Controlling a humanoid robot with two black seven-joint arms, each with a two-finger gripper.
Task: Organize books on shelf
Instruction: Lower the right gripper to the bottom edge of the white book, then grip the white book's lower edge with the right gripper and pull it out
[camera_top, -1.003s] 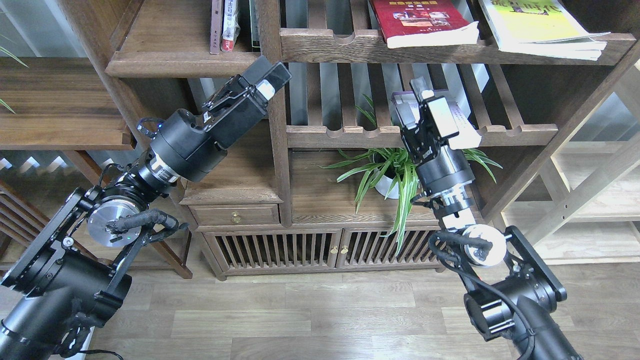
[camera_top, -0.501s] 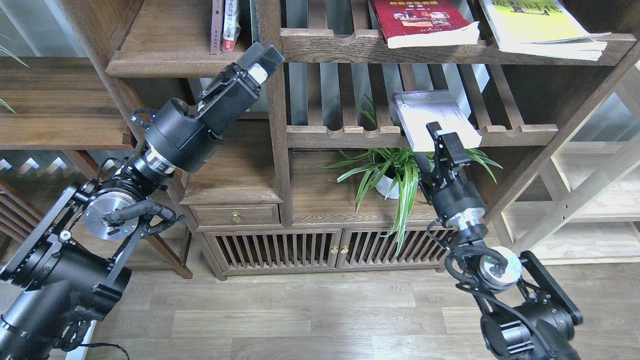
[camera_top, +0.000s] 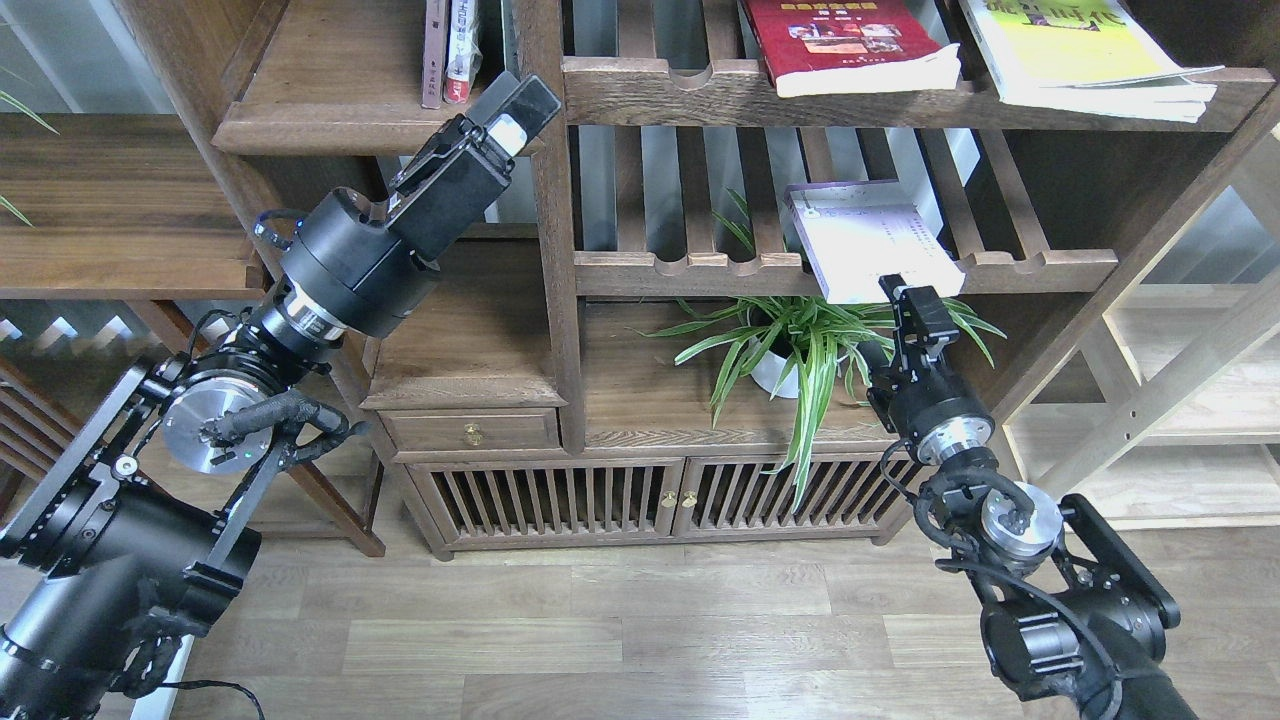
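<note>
Room to move: the narrow dark brown wooden shelf (camera_top: 350, 110), one flat board with a thick front edge, had bare wood to the left of the two thin books.
Left end effector (camera_top: 515, 105): it was up at the right front corner of that board, close to the dark wooden post (camera_top: 552, 250). I cannot tell if its fingers were wide or narrow.
Right end effector (camera_top: 918, 305): it was just below the near edge of the pale book and held nothing. It was wide open.
Pale lavender-white paperback book (camera_top: 868, 240): it lay flat on the middle slatted wooden rack (camera_top: 700, 265), and its near end stuck out over the front rail.
Dark red paperback book with small photos (camera_top: 845, 45): it lay flat on the top slatted wooden rack (camera_top: 650, 95), sticking out over the rail.
Yellow-green paperback book (camera_top: 1080, 50): it lay on the same top rack, to the right of the red one, apart from it.
Thin books: a brown-spined book (camera_top: 433, 55) and a white and red-spined book (camera_top: 461, 55) stood up side by side at the front right of the narrow shelf.
In the way: a green leafy plant in a white pot (camera_top: 790, 350) stood under the pale book, just left of the right arm.
</note>
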